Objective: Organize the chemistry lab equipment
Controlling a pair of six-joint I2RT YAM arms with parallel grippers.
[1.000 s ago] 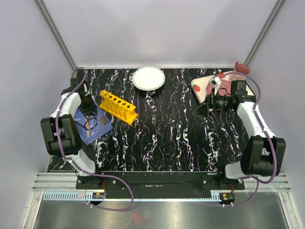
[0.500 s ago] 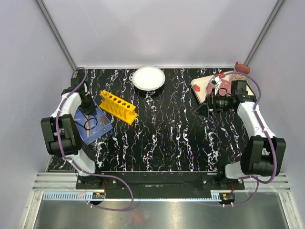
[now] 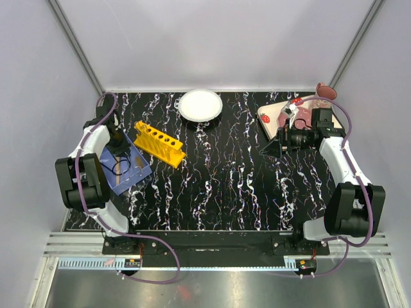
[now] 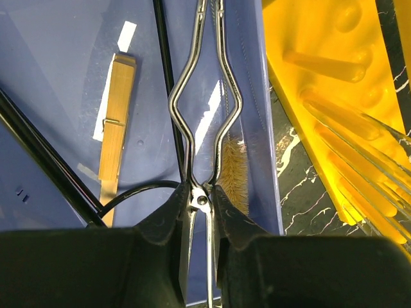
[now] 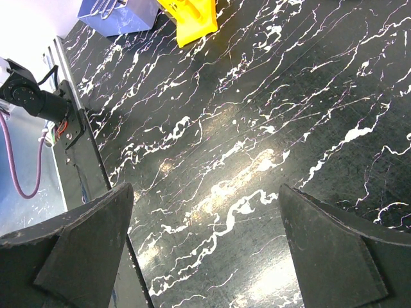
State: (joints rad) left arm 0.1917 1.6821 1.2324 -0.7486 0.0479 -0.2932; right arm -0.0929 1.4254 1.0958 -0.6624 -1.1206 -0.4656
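My left gripper (image 4: 203,199) is shut on thin metal tongs (image 4: 202,115) at their pivot, over the blue tray (image 4: 58,77). In the tray lie a short brown brush (image 4: 234,176), a pale wooden peg (image 4: 117,128) and a thin dark rod (image 4: 166,77). The yellow rack (image 4: 321,70) stands just right of the tray, with clear tubes (image 4: 376,160) at its near end. In the top view my left gripper (image 3: 117,144) is over the tray (image 3: 131,172), beside the rack (image 3: 159,144). My right gripper (image 3: 270,149) is open and empty above the table, jaws wide in its wrist view (image 5: 205,231).
A round white plate (image 3: 200,104) sits at the back centre. A strawberry-printed tray (image 3: 277,115) with a pink cup (image 3: 325,91) is at the back right, under my right arm. The rack (image 5: 192,16) and blue tray (image 5: 119,16) show far off in the right wrist view.
My left gripper has shifted slightly toward the far end of the blue tray with the tongs. The right arm has not moved.
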